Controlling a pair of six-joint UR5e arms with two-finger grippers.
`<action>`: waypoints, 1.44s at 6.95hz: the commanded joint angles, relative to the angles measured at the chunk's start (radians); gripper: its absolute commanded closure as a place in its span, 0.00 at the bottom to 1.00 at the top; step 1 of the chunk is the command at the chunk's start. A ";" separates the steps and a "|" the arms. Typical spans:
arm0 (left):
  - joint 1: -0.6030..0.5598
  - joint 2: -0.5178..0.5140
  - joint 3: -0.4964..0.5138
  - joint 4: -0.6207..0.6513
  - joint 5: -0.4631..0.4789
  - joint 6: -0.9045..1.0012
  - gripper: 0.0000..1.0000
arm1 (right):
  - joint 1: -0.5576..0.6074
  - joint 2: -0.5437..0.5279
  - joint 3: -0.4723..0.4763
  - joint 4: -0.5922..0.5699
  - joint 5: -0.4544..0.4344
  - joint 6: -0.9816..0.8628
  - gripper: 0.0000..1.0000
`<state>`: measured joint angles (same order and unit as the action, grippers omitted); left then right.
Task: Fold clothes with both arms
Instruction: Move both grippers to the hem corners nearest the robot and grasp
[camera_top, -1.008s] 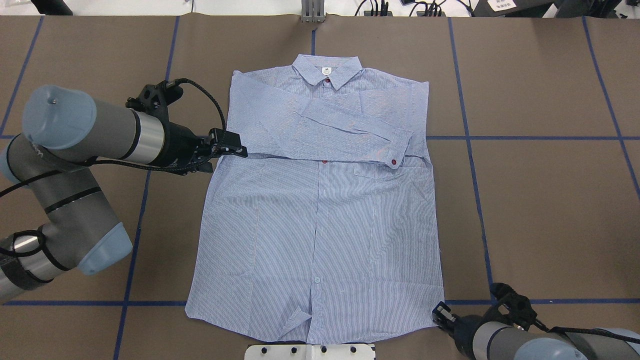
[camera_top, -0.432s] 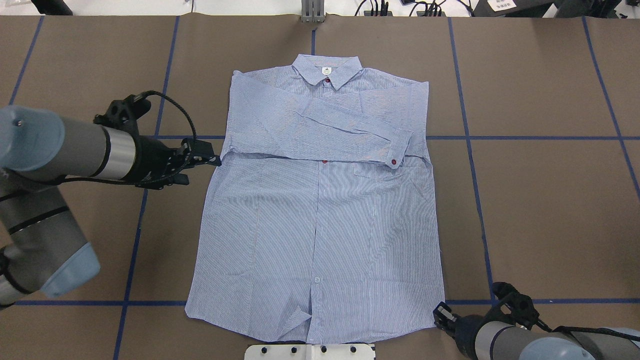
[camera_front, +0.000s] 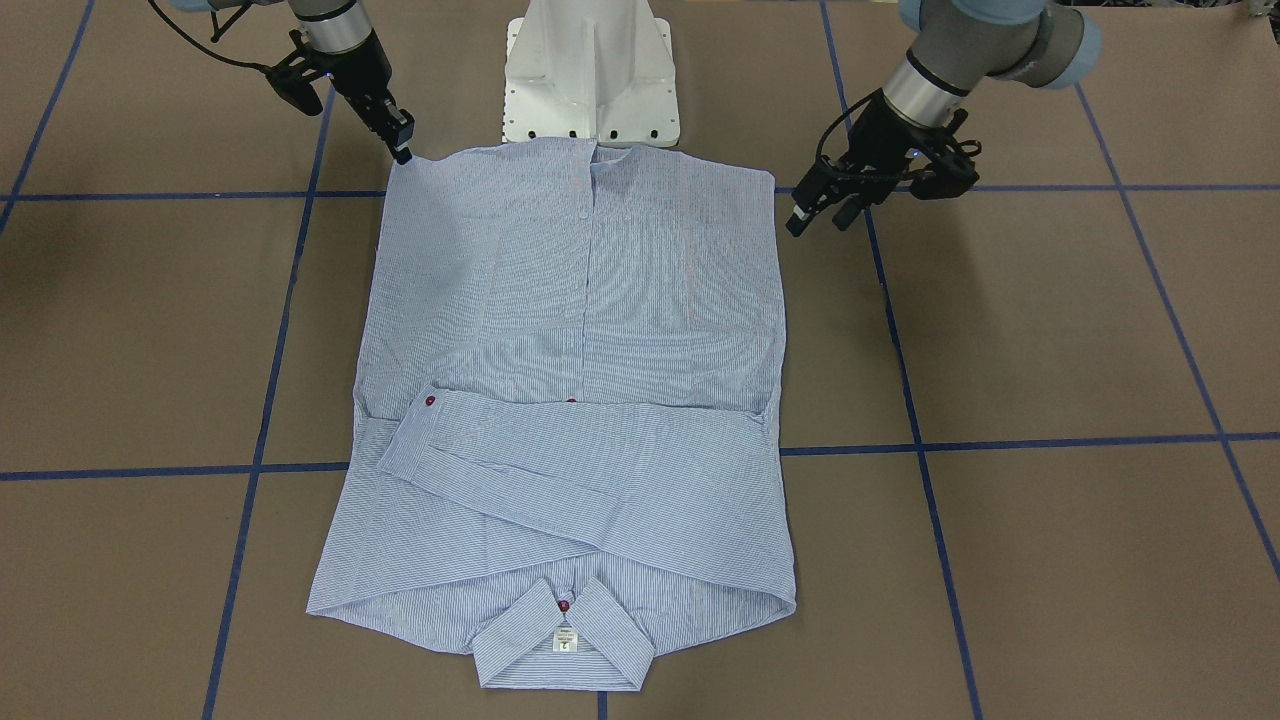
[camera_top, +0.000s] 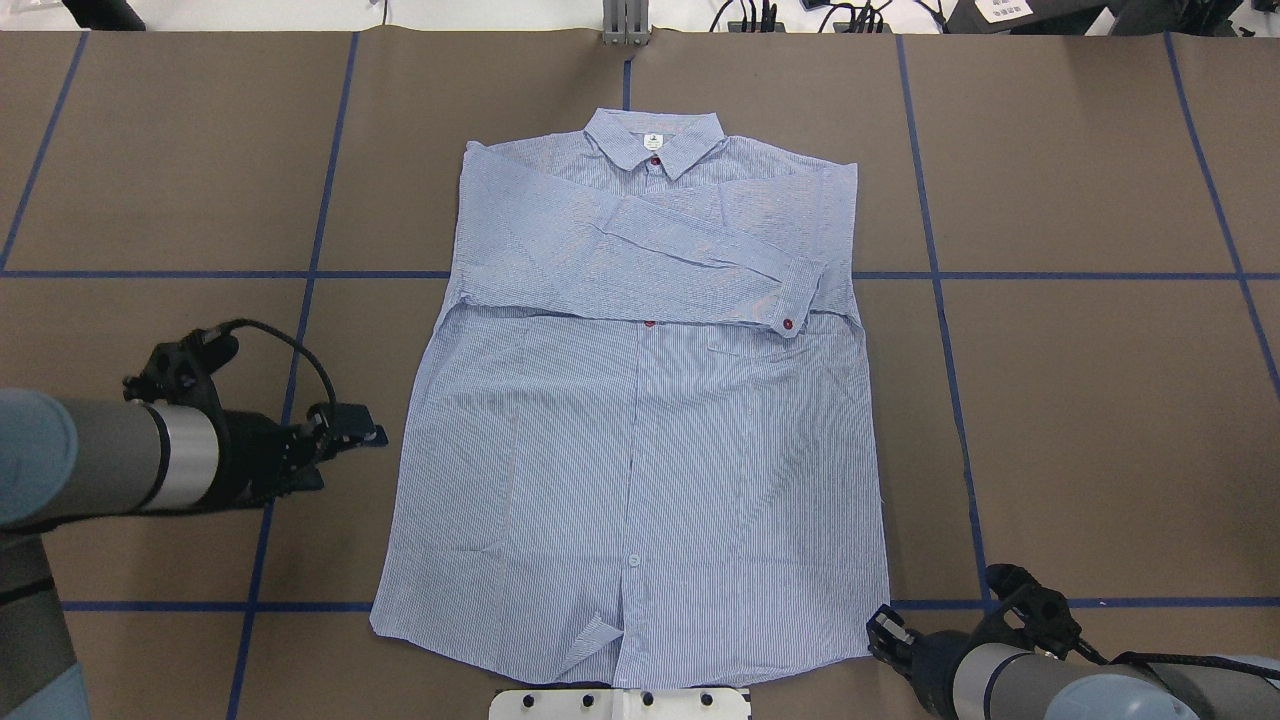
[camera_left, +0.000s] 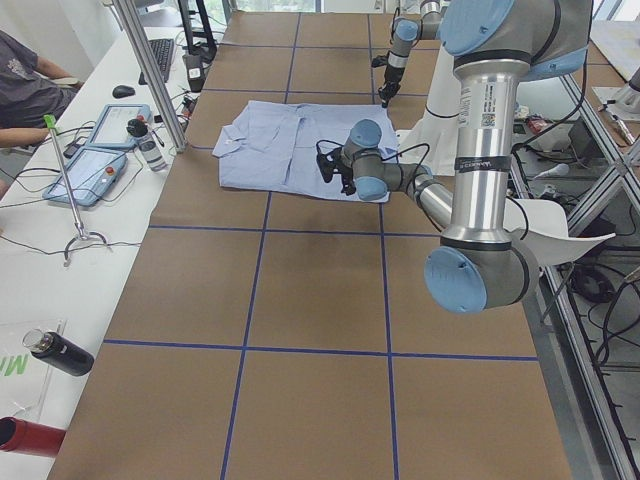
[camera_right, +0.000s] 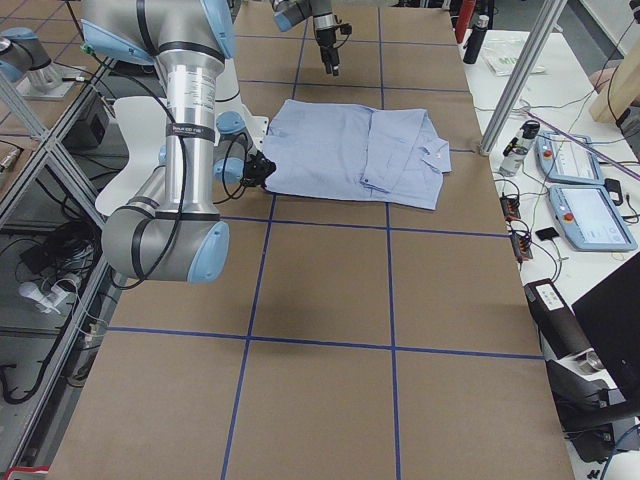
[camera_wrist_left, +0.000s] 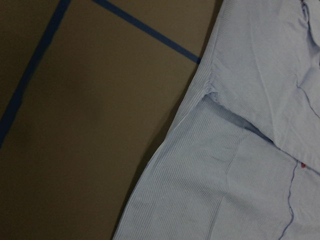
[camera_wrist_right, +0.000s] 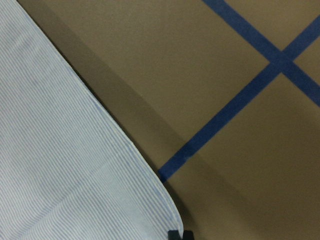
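Note:
The light blue striped shirt (camera_top: 640, 450) lies flat, front up, collar at the far side, with both sleeves folded across the chest (camera_front: 580, 300). My left gripper (camera_top: 372, 434) is open and empty, just off the shirt's left side edge at mid-body, not touching it. It also shows in the front view (camera_front: 818, 220). My right gripper (camera_top: 883, 632) is at the near right hem corner, shut on that corner (camera_front: 402, 152). In the right wrist view its fingertips (camera_wrist_right: 180, 235) meet at the corner of the shirt (camera_wrist_right: 60, 150). The left wrist view shows the shirt's armpit edge (camera_wrist_left: 240, 150) and the table beside it.
The white pedestal base (camera_front: 590, 80) stands just behind the hem. Brown table paper with blue tape lines (camera_top: 300, 274) surrounds the shirt. A metal post (camera_top: 625, 25) stands at the far edge. A side bench with tablets (camera_left: 100, 160) and bottles runs along the far side.
My left arm has drawn away from the folded sleeve's edge and moved back toward the robot, along the shirt's left side. The right arm and the shirt have not moved.

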<state>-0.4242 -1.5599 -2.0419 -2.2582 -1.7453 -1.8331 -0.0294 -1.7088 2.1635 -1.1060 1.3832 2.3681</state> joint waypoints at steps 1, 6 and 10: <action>0.236 0.024 -0.006 0.081 0.159 -0.186 0.11 | 0.000 0.000 0.012 0.000 0.007 0.000 1.00; 0.312 0.018 0.011 0.101 0.173 -0.221 0.27 | -0.001 0.000 0.013 0.000 0.007 0.000 1.00; 0.315 0.020 0.008 0.101 0.173 -0.221 1.00 | -0.001 -0.002 0.013 0.000 0.007 0.000 1.00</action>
<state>-0.1076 -1.5416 -2.0292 -2.1568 -1.5723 -2.0540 -0.0306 -1.7099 2.1767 -1.1060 1.3898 2.3685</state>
